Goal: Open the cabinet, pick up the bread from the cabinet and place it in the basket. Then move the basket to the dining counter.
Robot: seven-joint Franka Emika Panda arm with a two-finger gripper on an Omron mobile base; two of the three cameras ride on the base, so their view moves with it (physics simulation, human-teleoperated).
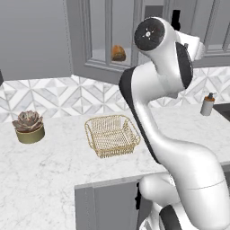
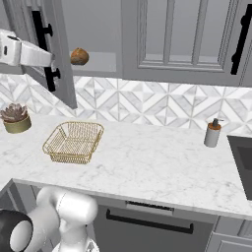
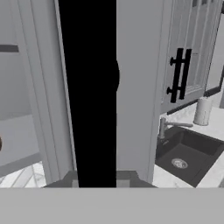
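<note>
Pincer (image 3: 94, 175) clamped on cabinet door handle (image 3: 89, 87), no legible writing

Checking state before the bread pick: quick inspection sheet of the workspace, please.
Surface: white marble worktop, diamond tile backsplash behind.
Cabinet: door swung open, black bar handle on it.
Bread: bun on the cabinet shelf, untouched.
Basket: gold wire basket on the worktop below the cabinet, holding nothing.
Clutter: potted succulent left of the basket; soap dispenser by the sink.
Gripper: shut on the black bar handle, seen close up in the hand view.
Cables: nothing seen.
Surroundings: second glass-door cabinet to the right, closed; dining counter not seen.
</note>
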